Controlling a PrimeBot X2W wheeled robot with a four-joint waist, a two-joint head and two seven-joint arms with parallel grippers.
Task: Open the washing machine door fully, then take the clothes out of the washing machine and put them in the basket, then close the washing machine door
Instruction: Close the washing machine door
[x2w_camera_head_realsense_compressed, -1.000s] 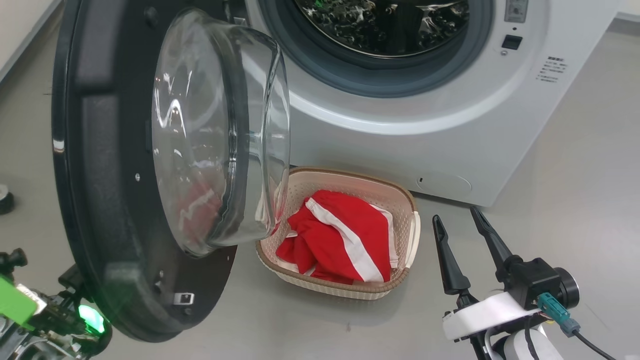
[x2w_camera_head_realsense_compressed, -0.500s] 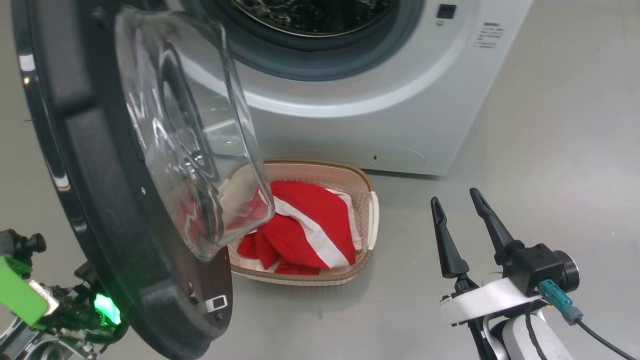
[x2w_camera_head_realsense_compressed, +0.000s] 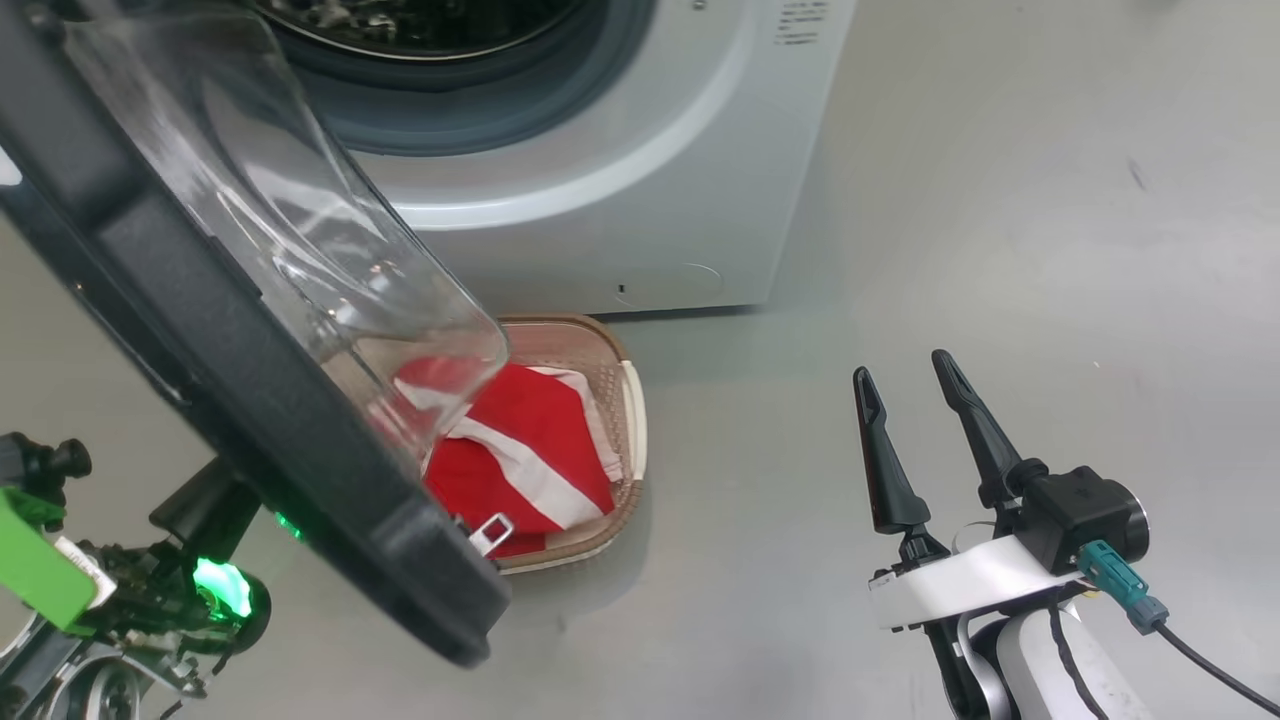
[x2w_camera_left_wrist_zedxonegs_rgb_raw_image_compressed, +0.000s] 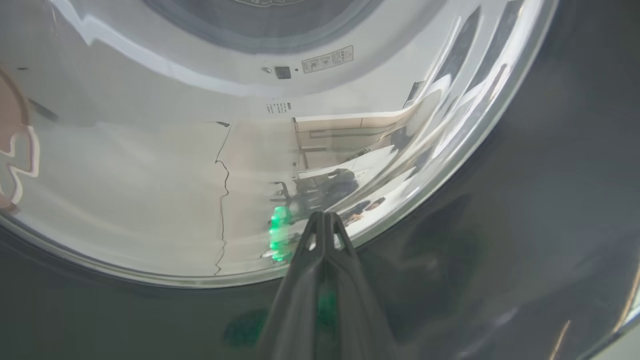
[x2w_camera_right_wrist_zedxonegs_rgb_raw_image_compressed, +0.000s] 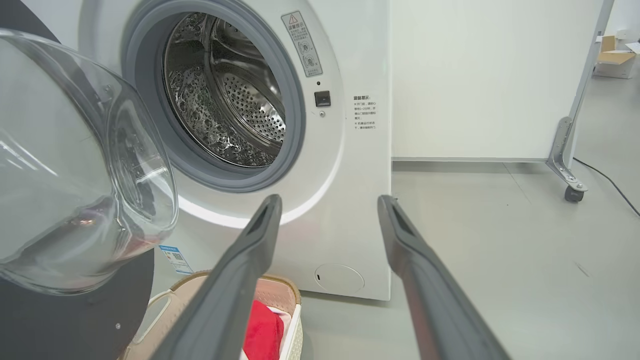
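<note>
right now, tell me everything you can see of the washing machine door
The washing machine door is open, swung out left of the drum opening in the head view. It has a wide black rim, textured inside, glossy outside, and a clear bulging glass bowl. A small metal latch sticks out at its lower edge. It hides part of the basket. The left gripper, shut, points at its outer face where glass meets rim; contact is unclear.

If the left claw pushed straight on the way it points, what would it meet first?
The washing machine door: the shut left claw aims where its clear glass meets the black rim, apparently very close, though depth is unclear.
</note>
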